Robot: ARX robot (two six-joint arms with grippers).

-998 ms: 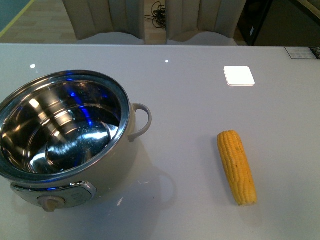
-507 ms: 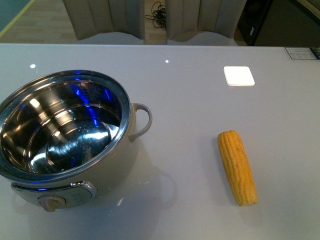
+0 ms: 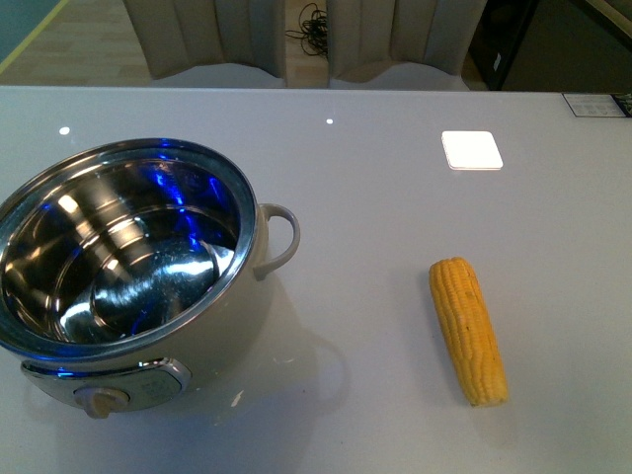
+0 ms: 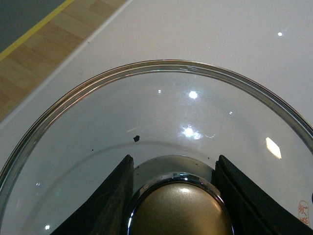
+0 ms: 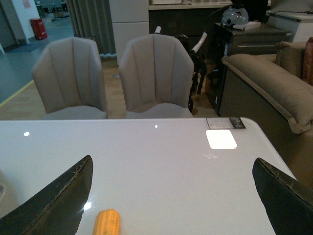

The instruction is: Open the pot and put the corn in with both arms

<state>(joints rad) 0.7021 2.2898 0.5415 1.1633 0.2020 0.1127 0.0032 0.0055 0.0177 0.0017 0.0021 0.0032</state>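
Only the left wrist view shows the left claw [image 4: 174, 164], its fingers pressed to either side of the steel knob [image 4: 181, 210] and so gripping the lid [image 4: 161, 112]; the front view has neither arm in it and shows the pot [image 3: 237, 326] standing uncovered on the surface [image 3: 395, 197]. The right wrist view shows the right claw [image 5: 172, 161] spread wide and holding nothing, with the corn [image 5: 106, 221] lying below it, nearer one finger and touching neither. Against the earlier front pictures, pot and corn lie unmoved, and only the blue glints inside the pot have spread.
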